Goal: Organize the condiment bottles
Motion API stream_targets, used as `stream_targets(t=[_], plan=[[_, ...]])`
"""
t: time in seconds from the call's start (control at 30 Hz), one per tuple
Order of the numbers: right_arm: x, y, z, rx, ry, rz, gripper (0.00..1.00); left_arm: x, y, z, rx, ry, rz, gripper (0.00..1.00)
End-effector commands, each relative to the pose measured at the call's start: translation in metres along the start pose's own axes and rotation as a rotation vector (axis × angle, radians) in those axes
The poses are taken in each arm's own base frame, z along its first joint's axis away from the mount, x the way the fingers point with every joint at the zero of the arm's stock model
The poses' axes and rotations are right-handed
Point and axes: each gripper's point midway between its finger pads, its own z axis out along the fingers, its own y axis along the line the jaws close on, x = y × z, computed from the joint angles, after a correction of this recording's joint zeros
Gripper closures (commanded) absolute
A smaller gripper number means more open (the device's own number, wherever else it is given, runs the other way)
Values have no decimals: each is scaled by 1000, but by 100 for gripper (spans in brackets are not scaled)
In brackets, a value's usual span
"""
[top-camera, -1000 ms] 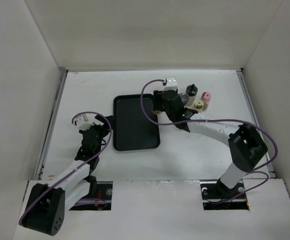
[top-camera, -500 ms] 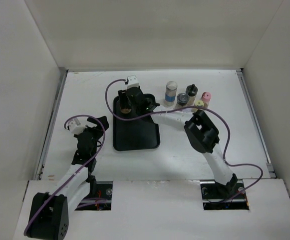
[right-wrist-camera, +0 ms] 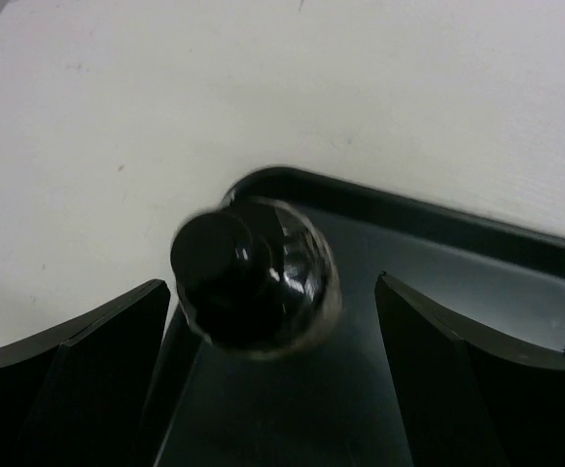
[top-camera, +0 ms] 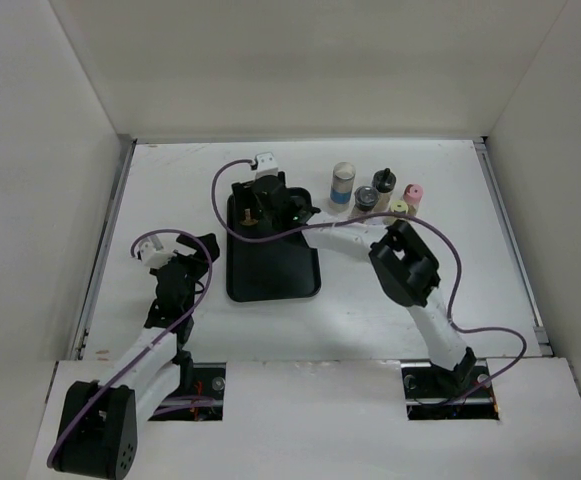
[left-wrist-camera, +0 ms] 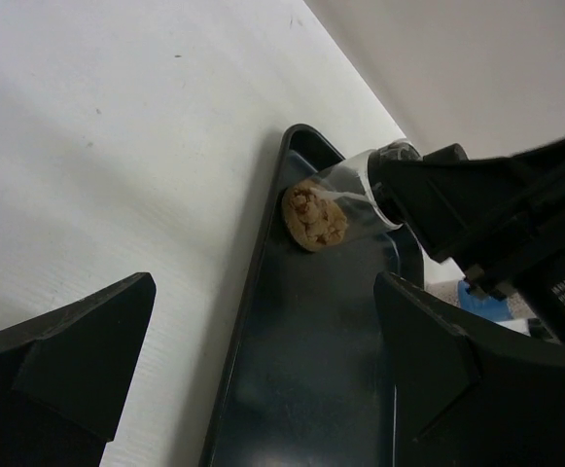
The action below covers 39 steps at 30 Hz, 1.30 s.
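My right gripper (right-wrist-camera: 267, 292) is spread clear of the bottle (right-wrist-camera: 248, 282), tucked in the far-left corner of the tray (right-wrist-camera: 457, 229) to save room, I guess.

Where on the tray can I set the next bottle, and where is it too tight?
Bare: the tray across its middle, near half and right side. Taken: its far-left corner, where the black-capped bottle sits inside the open right pincer. Crowded: the table right of the tray's far end, with five bottles clustered. The left pincer hangs open at the tray's left edge.
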Motion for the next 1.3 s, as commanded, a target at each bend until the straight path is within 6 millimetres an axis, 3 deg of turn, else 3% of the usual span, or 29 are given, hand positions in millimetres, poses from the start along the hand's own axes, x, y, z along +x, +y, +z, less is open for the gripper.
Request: stream_targets(t=[0.0,0.1,0.17,0.23,0.3,0.37,0.43,0.57,0.63,0.73,0.97,1.1,1.27], plan=[[-103,20,-58,-103,-208,108,6,-4,-12,1,41,-10,-10,0],[-126,-1,-103,-104,-269,131,9,-7,-15,1,50,-20,-12,0],[-127,-30,-130,-65,-293,148,23,-7,-15,0,49,-21,-9,0],[-115,-69,-156,16,-293,167,47,-7,-15,0,53,-19,-10,0],[-91,-110,-181,117,-272,191,57,-8,-17,0,56,-23,-6,0],[-64,-148,-207,223,-243,222,57,-4,-15,2,45,-14,3,0],[-43,-176,-227,311,-217,244,50,0,-16,4,40,2,8,0],[-5,-218,-260,473,-153,252,20,6,-22,6,55,15,12,0],[10,-232,-257,510,-105,239,11,8,-24,5,67,21,10,0],[25,-234,-244,497,-42,229,5,8,-24,6,64,15,15,0],[29,-247,-206,530,-8,191,3,9,-25,6,68,19,18,0],[40,-249,-188,526,33,189,9,7,-25,4,73,14,15,0],[47,-254,-183,540,35,188,32,9,-23,5,70,24,14,0]])
